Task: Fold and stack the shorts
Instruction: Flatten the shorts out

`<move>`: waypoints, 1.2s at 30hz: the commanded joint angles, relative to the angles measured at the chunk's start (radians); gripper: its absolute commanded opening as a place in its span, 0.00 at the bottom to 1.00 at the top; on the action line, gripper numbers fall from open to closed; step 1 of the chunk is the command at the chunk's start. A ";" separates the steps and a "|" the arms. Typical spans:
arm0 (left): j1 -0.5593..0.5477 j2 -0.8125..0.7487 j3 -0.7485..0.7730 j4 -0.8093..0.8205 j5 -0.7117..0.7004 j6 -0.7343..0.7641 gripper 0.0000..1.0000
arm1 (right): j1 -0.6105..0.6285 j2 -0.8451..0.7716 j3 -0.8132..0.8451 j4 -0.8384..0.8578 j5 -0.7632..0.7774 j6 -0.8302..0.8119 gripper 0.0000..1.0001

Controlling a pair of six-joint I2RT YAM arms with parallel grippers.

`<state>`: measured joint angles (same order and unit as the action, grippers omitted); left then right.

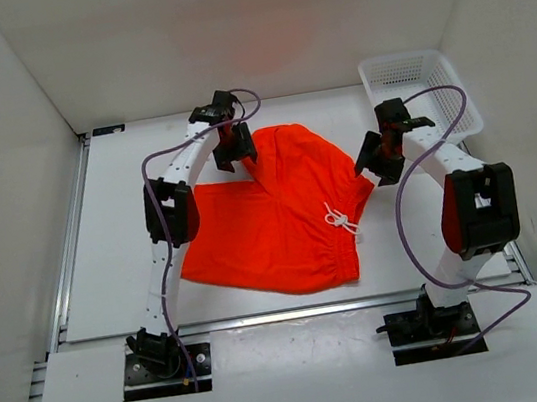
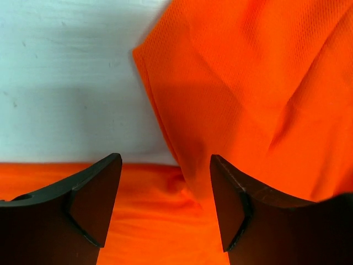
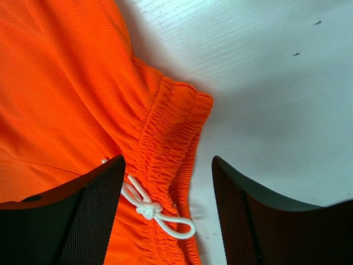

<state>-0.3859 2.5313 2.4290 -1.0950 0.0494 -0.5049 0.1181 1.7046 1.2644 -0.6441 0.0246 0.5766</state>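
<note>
White mesh basket [image 1: 431,70] sits at table's [image 1: 123,245] far-right corner.

Fig. note: no legible text, label, brand, no. or sign in any view.
</note>
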 commanded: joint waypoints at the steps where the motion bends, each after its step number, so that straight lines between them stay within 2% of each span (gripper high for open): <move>1: 0.004 -0.037 0.074 0.058 0.007 -0.030 0.77 | -0.011 0.013 0.033 0.006 -0.020 -0.031 0.69; 5: 0.004 0.038 0.139 0.067 -0.040 -0.041 0.77 | -0.020 0.033 0.033 0.006 -0.031 -0.031 0.72; 9: -0.005 0.104 0.174 0.098 -0.008 -0.055 0.73 | -0.020 0.042 0.043 0.006 -0.049 -0.031 0.77; 10: -0.005 0.115 0.183 0.098 -0.008 -0.055 0.70 | -0.020 0.043 0.043 0.006 -0.049 -0.031 0.77; 13: -0.005 0.136 0.194 0.107 -0.008 -0.055 0.50 | -0.020 0.052 0.052 0.006 -0.061 -0.031 0.79; 15: 0.004 0.136 0.185 0.116 -0.008 -0.055 0.44 | -0.020 0.052 0.052 0.006 -0.072 -0.040 0.79; 16: 0.013 0.136 0.185 0.116 -0.008 -0.055 0.46 | -0.020 0.052 0.052 0.006 -0.072 -0.040 0.79; 19: 0.022 0.136 0.185 0.116 -0.019 -0.055 0.65 | -0.020 0.043 0.052 0.006 -0.072 -0.040 0.79; 25: 0.022 0.127 0.173 0.126 -0.010 -0.055 0.65 | -0.020 0.062 0.061 0.006 -0.072 -0.058 0.82; 28: 0.022 0.127 0.162 0.135 -0.010 -0.055 0.59 | -0.020 0.082 0.070 0.006 -0.072 -0.058 0.83; 30: 0.031 0.118 0.150 0.135 -0.010 -0.044 0.47 | -0.020 0.105 0.082 0.006 -0.072 -0.058 0.83; 31: 0.032 0.109 0.139 0.135 0.003 -0.044 0.31 | -0.020 0.118 0.098 0.006 -0.072 -0.069 0.83; 33: 0.041 0.099 0.105 0.135 0.003 -0.044 0.13 | -0.020 0.160 0.116 0.006 -0.072 -0.069 0.83; 35: 0.050 0.063 0.079 0.135 0.013 -0.044 0.10 | -0.020 0.199 0.139 0.006 -0.063 -0.069 0.83; 36: 0.050 0.051 0.056 0.135 0.004 -0.044 0.18 | -0.020 0.208 0.139 0.006 -0.063 -0.069 0.83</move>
<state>-0.3527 2.6766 2.5343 -0.9459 0.0570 -0.5568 0.1001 1.8790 1.3621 -0.6434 -0.0364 0.5274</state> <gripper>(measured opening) 0.159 0.831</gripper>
